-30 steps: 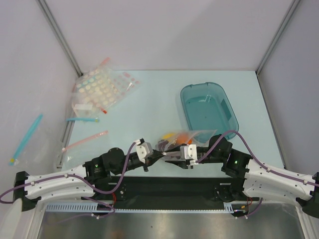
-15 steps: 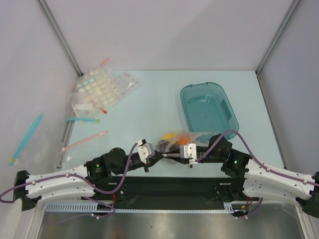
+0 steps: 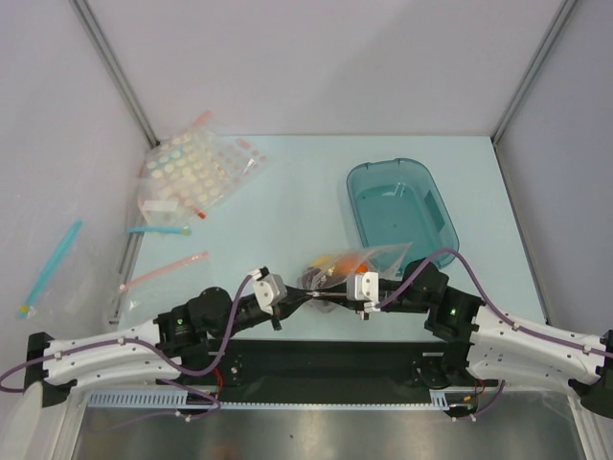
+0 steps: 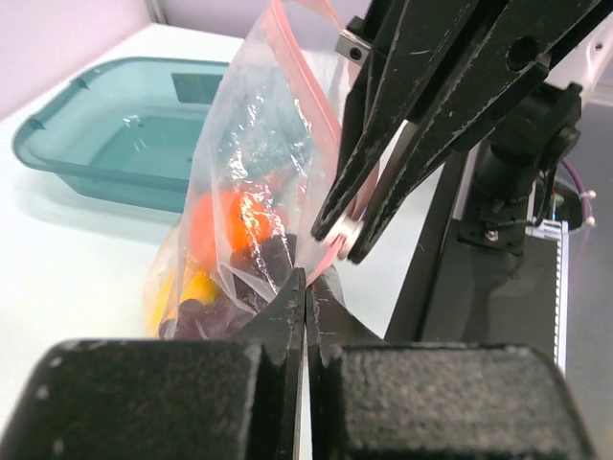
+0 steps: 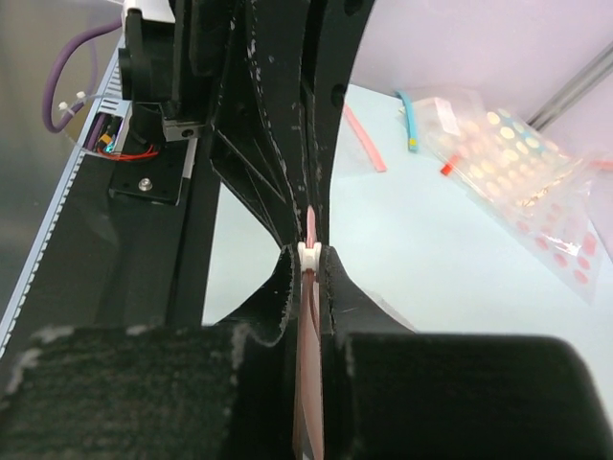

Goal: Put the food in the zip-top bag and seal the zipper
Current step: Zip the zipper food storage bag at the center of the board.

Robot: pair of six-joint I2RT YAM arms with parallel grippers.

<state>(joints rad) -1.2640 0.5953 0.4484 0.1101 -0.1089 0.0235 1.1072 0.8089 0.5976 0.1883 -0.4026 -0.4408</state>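
Right gripper (image 5: 308, 261) clamped on the zipper (image 5: 309, 383), left gripper (image 4: 305, 287) pinched tight on the zip-top bag (image 4: 251, 144) corner opposite; food (image 4: 225, 225) inside; bag at table's six o'clock; sealing underway; next, probably slide the right along the strip

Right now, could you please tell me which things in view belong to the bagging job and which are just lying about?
In the job: zip-top bag, its zipper, the food inside it, the left tool and right tool, both pinched shut on the bag's mouth edge.
Lying about: teal tray, dotted bags, blue-strip bag, red-strip bag.
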